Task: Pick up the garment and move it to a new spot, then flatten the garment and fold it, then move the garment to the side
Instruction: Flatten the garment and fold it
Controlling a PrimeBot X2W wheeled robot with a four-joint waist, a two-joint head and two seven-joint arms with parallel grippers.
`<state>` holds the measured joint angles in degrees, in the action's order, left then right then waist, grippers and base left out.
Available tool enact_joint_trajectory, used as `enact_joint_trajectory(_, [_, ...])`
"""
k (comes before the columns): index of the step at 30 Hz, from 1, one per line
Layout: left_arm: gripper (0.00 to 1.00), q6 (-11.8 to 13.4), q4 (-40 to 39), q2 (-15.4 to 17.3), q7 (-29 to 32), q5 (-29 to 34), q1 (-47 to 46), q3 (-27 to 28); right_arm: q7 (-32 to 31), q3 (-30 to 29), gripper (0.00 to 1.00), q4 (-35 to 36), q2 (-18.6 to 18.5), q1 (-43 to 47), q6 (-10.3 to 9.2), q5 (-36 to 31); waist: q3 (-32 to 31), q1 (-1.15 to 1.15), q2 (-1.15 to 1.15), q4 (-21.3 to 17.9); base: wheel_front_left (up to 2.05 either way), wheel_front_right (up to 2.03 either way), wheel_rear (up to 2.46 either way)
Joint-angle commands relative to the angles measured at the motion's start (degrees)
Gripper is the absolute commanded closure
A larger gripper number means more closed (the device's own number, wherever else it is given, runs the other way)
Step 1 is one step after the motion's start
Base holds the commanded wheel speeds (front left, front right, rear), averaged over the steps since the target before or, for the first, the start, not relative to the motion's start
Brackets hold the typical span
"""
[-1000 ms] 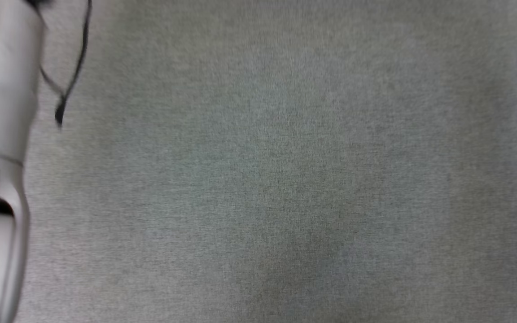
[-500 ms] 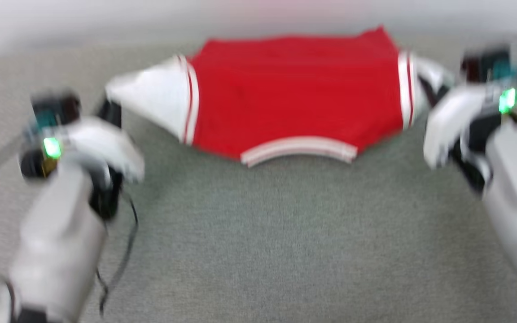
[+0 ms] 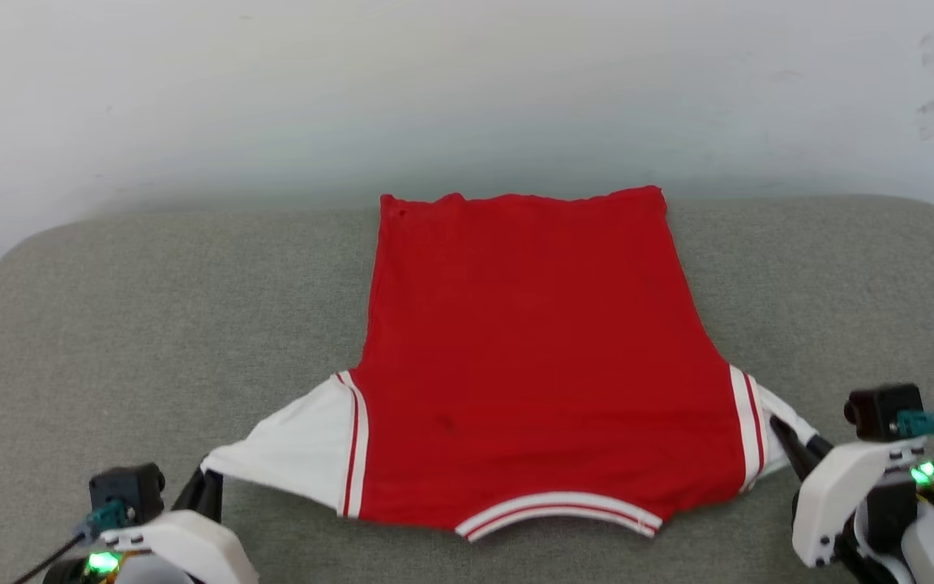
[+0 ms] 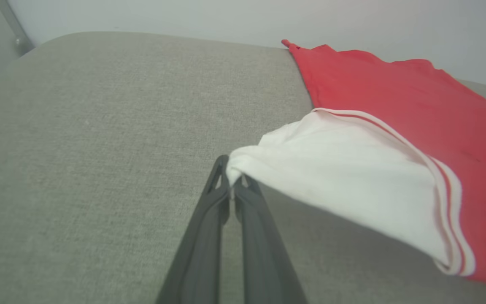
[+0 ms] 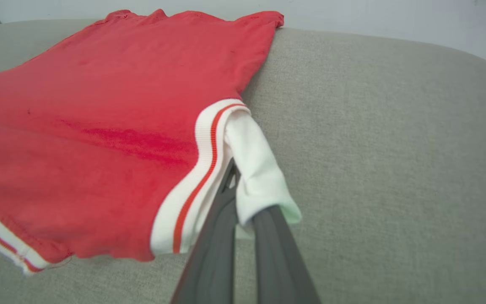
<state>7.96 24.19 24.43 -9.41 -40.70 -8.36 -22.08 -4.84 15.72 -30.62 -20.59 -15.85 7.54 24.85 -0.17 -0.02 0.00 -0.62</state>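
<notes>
Right now I am pinching the garment (image 3: pixel 532 357) by both sleeves. My left gripper (image 4: pixel 230 179) is clamping its two dark fingers together on the tip of the white left sleeve (image 4: pixel 331 169), and my right gripper (image 5: pixel 236 177) is nipping the folded-under white right sleeve (image 5: pixel 257 169) just past the red stripe, fingers drawn narrow on the cloth.

The garment is lying on the grey cushion (image 3: pixel 151 308) with its plain red side up. Its hem (image 3: pixel 516 197) is reaching the far edge by the pale wall (image 3: pixel 434 97), and its striped collar band (image 3: pixel 556 515) is curving toward me. No letters or number are showing on this side.

As I judge it, I am working through the flattening. The red body is resting fairly smooth, while both sleeves are lifting off the cushion where I am holding them, the left stretching out to a point and the right curling under itself. Whether this is already the new spot, I am not able to say for certain. Laying the sleeves flat, folding, and moving the garment to the side are all waiting to be done.
</notes>
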Motion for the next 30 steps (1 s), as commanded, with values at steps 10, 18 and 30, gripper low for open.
enact_joint_trajectory(10, [1.00,10.71,-19.65,5.22,8.12,-0.81,17.74,0.42,-11.91,-12.00,1.00,20.02,6.08,23.89,-0.10,-9.71,-1.14,0.02,0.00,0.62,0.00,0.00,0.00])
enact_joint_trajectory(18, [1.00,13.68,-24.68,5.08,8.83,0.63,18.27,-0.09,-14.33,-13.75,0.00,27.82,8.50,26.18,-0.09,-10.89,-0.19,0.02,0.00,0.68,0.00,0.00,0.00])
enact_joint_trajectory(30, [1.00,14.59,-30.19,5.21,8.67,4.44,10.93,-1.13,-9.01,-22.45,0.00,21.07,8.16,5.45,-0.08,-11.12,8.76,0.02,0.00,1.64,0.00,0.00,0.00])
